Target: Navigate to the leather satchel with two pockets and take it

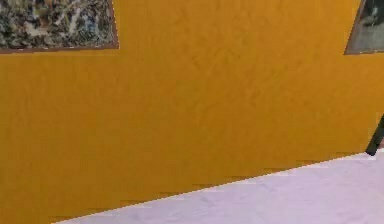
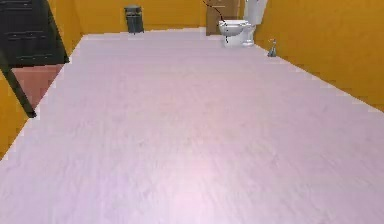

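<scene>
Nose-up against an orange wall [image 1: 200, 110], framed picture [image 1: 55, 24] at the upper left, corner of another frame [image 1: 368, 28] at the upper right, strip of pale floor [image 1: 290, 195] along the bottom. Over on the arm side view: wide floor running up to a white toilet [image 2: 236, 30] at the top, right of centre, small grey object [image 2: 272, 48] just beside it, dark bin [image 2: 133, 18] top, left of centre, dark panelled front [image 2: 28, 30] in the upper left corner. Pincer's state: cannot tell. Satchel's place: cannot tell either.
</scene>
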